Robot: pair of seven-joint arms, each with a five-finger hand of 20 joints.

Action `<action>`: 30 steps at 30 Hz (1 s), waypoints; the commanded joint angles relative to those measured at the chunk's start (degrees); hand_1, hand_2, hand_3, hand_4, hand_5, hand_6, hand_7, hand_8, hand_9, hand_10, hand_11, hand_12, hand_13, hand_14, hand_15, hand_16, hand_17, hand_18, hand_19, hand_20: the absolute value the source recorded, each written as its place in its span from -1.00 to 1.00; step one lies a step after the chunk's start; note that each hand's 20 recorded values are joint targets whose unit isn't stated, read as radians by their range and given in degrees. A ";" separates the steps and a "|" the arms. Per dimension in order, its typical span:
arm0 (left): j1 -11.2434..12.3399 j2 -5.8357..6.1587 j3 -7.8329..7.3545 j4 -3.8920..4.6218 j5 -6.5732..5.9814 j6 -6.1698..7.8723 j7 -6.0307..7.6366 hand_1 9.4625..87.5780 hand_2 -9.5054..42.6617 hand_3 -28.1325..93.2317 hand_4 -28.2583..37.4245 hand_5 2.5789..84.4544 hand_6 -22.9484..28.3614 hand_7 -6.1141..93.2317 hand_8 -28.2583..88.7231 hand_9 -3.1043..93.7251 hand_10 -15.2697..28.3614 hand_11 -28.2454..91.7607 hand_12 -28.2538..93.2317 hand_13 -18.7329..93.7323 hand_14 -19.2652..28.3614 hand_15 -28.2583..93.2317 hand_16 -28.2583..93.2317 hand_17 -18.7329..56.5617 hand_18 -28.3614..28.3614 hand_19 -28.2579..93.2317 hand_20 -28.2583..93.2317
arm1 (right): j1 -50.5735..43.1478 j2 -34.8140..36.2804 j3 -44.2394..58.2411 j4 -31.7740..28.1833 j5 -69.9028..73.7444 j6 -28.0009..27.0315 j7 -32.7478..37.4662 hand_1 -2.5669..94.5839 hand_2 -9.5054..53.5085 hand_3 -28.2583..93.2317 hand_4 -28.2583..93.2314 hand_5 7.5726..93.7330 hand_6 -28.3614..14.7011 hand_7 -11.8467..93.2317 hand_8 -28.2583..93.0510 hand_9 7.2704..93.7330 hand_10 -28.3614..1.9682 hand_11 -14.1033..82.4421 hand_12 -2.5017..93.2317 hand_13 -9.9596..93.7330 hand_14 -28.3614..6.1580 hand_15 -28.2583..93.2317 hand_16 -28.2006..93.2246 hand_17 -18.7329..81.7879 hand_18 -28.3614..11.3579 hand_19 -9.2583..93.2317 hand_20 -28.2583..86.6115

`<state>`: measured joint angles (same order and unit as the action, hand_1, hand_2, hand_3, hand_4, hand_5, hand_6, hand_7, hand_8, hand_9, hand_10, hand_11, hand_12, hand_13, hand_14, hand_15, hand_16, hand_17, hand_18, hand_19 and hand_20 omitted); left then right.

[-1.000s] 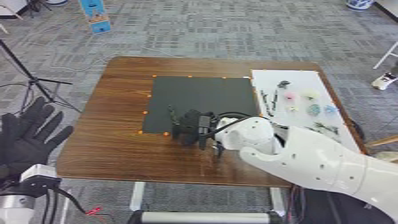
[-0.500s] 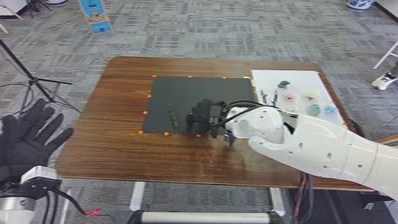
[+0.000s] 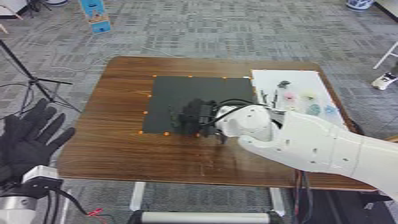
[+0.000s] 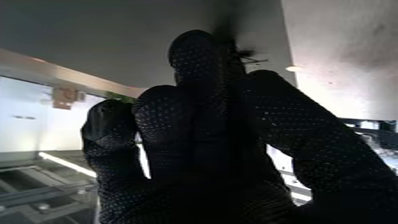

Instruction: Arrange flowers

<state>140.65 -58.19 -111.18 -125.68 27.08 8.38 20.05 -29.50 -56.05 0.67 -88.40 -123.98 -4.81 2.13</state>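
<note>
The right hand (image 3: pixel 191 116) is low over the lower middle of the black mat (image 3: pixel 213 90). A green sprig (image 3: pixel 172 114) lies on the mat just left of that hand. In the right wrist view a thin dark twig (image 4: pixel 252 60) with small side branches sticks out between the thumb and fingers of the right hand (image 4: pixel 204 130), which pinch it. Part of the green sprig (image 4: pixel 120 97) peeks out behind the fingers there. Flowers and leaves, among them a pink flower (image 3: pixel 290 96) and a green leaf (image 3: pixel 314 109), lie on the white board (image 3: pixel 284 77). Off the table's left side, the left hand (image 3: pixel 25 145) is open.
Small orange markers (image 3: pixel 166 133) line the mat's edges. The brown table (image 3: pixel 133 155) extends around mat and board. Dark twigs (image 3: pixel 274 96) lie at the board's left side. A black tripod (image 3: pixel 34 77) stands on the floor at the left.
The right hand shifted right from its place a second ago, uncovering more of the sprig, then came back left over the mat. The left hand has barely moved.
</note>
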 commanded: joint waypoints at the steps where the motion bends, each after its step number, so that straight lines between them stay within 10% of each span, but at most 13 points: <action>1: -0.42 0.29 0.29 -0.01 -0.08 0.15 -0.59 -0.50 -0.93 0.32 -1.00 -0.43 -0.03 -0.53 -0.68 -0.49 0.13 -0.31 -0.27 -0.35 0.33 -0.36 -0.44 -0.79 0.78 0.10 -0.39 | -0.09 -2.40 0.15 -0.45 -0.14 -0.12 -0.30 -0.42 -0.32 1.00 -0.56 0.12 0.33 -0.46 -0.75 0.53 0.13 0.08 0.18 0.39 -0.07 0.73 0.19 0.01 -0.70 0.94 0.45; 14: -0.68 0.15 0.28 -0.24 0.65 -0.02 -0.67 -0.52 -0.94 0.35 -1.00 -0.43 -0.03 -0.53 -0.68 -0.49 0.13 -0.31 -0.27 -0.35 0.33 -0.36 -0.44 -0.79 0.78 0.10 -0.39 | -3.91 2.07 5.37 -2.50 -2.17 -4.30 -0.12 -0.42 -0.31 1.00 -0.59 0.12 0.33 -0.46 -0.75 0.53 0.13 0.09 0.18 0.39 -0.08 0.73 0.18 0.01 -0.70 0.94 0.45; 18: -2.07 0.36 -0.33 -0.53 4.41 -0.75 -2.97 -0.60 -0.99 0.46 -1.00 -0.42 -0.02 -0.53 -0.68 -0.49 0.13 -0.30 -0.27 -0.35 0.33 -0.36 -0.44 -0.79 0.78 0.10 -0.39 | -10.86 8.43 15.02 -8.34 -3.07 -5.91 -0.53 -0.43 -0.32 0.99 -0.77 0.08 0.33 -0.47 -0.74 0.45 0.11 0.23 0.02 0.36 -0.08 0.76 0.08 0.00 -0.68 0.92 0.44; 23: -4.40 1.12 -1.35 -0.94 11.73 -3.03 -7.97 -0.60 -1.00 0.52 -1.00 -0.42 -0.02 -0.53 -0.68 -0.49 0.13 -0.30 -0.27 -0.35 0.32 -0.35 -0.44 -0.79 0.77 0.11 -0.39 | -16.87 14.28 23.34 -10.98 2.76 5.72 4.74 -0.43 -0.56 0.89 -0.91 0.11 0.35 -0.44 -0.74 0.42 0.15 0.28 -0.27 0.36 -0.03 0.76 0.04 0.00 -0.64 0.92 0.42; 26: -6.30 1.84 -0.07 -0.20 12.15 -3.90 -8.76 -0.58 -1.00 0.51 -1.00 -0.43 -0.04 -0.52 -0.68 -0.50 0.12 -0.30 -0.27 -0.35 0.32 -0.34 -0.44 -0.79 0.77 0.11 -0.39 | -19.26 15.44 25.82 -10.67 3.39 15.87 15.75 -0.42 -0.83 0.78 -0.99 0.15 0.33 -0.41 -0.74 0.40 0.18 0.10 -0.34 0.37 0.01 0.76 0.03 0.01 -0.63 0.93 0.43; 28: -7.27 1.98 0.98 0.18 11.59 -3.73 -8.76 -0.57 -1.00 0.50 -1.00 -0.44 -0.04 -0.52 -0.68 -0.51 0.12 -0.30 -0.27 -0.35 0.32 -0.34 -0.44 -0.79 0.77 0.11 -0.39 | -20.88 14.69 28.47 -10.40 2.48 18.47 26.13 -0.12 -0.87 0.30 -0.96 0.18 0.33 -0.39 -0.74 0.40 0.19 0.09 -0.35 0.38 0.04 0.76 0.03 0.02 -0.61 0.94 0.43; 30: -7.69 1.78 1.83 0.37 11.58 -3.27 -8.91 -0.57 -1.00 0.50 -1.00 -0.44 -0.04 -0.52 -0.68 -0.51 0.12 -0.30 -0.27 -0.35 0.33 -0.34 -0.44 -0.79 0.77 0.11 -0.39 | -22.26 14.00 31.37 -8.69 1.88 20.28 30.69 0.33 -0.70 -0.77 -0.85 0.22 0.37 -0.48 -0.67 0.41 0.25 0.03 -0.29 0.33 0.14 0.77 0.09 -0.05 -0.35 0.89 0.52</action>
<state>135.70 -57.36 -111.80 -125.61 41.43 5.79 10.57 -47.79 -43.44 23.86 -100.97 -118.21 7.29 10.41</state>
